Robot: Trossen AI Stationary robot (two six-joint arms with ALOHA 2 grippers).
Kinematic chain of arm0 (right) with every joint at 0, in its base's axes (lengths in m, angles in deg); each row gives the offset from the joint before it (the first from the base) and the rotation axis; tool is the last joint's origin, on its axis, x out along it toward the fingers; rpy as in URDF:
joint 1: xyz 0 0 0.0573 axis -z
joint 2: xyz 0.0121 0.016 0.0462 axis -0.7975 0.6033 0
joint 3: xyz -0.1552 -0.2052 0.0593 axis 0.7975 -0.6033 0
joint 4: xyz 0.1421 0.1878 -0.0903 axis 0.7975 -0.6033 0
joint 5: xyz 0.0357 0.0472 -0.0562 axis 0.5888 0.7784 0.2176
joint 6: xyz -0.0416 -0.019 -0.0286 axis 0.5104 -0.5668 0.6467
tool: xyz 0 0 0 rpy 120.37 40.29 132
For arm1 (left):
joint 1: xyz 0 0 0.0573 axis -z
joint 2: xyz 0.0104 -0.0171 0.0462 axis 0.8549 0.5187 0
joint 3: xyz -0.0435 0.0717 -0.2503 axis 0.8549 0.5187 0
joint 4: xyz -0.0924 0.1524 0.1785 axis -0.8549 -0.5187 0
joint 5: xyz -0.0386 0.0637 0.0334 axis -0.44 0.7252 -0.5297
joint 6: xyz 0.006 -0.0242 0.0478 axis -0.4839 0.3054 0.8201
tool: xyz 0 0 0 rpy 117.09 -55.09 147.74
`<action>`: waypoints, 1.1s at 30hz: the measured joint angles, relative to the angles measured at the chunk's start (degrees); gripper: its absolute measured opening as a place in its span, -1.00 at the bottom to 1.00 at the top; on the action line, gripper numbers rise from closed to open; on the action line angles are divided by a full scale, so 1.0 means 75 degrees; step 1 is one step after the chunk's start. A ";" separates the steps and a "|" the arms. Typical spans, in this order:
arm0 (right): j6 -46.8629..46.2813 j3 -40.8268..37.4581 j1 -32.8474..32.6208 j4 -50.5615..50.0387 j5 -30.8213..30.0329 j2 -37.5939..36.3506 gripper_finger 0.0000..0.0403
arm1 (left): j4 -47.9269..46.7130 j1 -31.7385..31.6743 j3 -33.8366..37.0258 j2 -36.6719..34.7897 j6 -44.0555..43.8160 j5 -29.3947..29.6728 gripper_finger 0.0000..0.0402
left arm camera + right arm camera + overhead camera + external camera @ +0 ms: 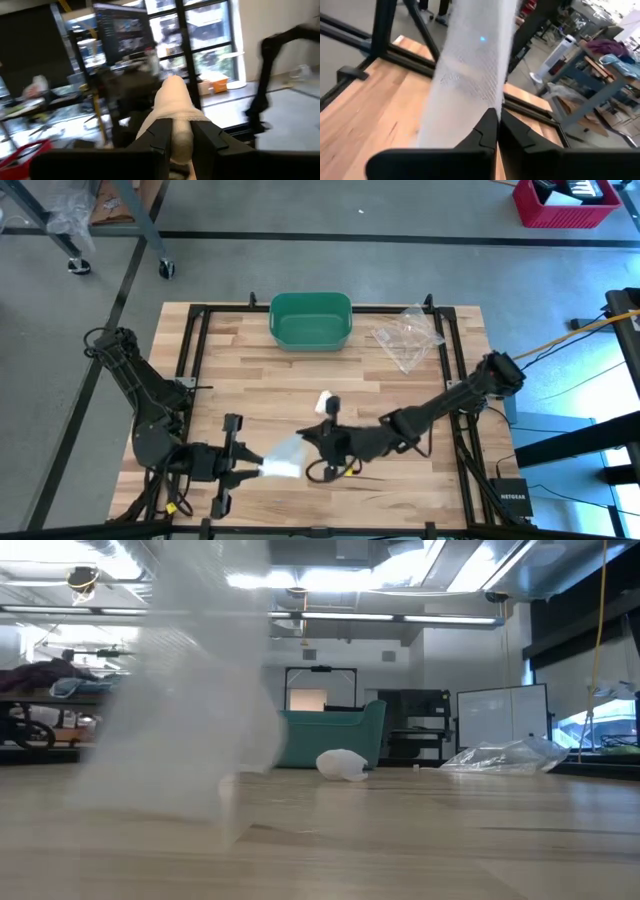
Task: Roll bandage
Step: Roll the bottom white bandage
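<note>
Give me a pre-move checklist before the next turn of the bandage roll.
1. Left gripper shut on the bandage: ok, its fingers flank the roll.
2. Right gripper shut on the bandage's loose end: ok, fingers pinch the gauze.
3. Bandage stretched between both grippers, off the table: ok.
4. Gauze flat, untwisted: cannot tell.
5. Green bin and plastic bag away from the arms: ok.
6. Small white roll close to the right gripper: not ok.
</note>
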 joint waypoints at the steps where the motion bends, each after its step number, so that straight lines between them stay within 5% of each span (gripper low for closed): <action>1: -0.0073 0.0000 -0.0099 -0.0091 -0.0106 0.0000 -0.93 | -0.0008 -0.0004 0.0000 0.0000 0.0047 0.0204 -0.80; 14: -0.0757 -0.0003 -0.0361 -0.0039 0.0601 -0.0006 -0.94 | -0.0305 -0.0013 0.0000 0.0001 0.0473 0.1824 -0.80; 21: -0.0734 -0.0003 -0.0366 -0.0148 0.1307 0.0023 -0.97 | -0.0303 0.0260 0.0000 0.0003 0.1056 0.3505 -0.80; 33: -0.1971 -0.0036 -0.0084 -0.0069 0.1253 0.0070 -0.95 | -0.0492 0.0335 0.0000 0.0003 0.0941 0.2428 -0.80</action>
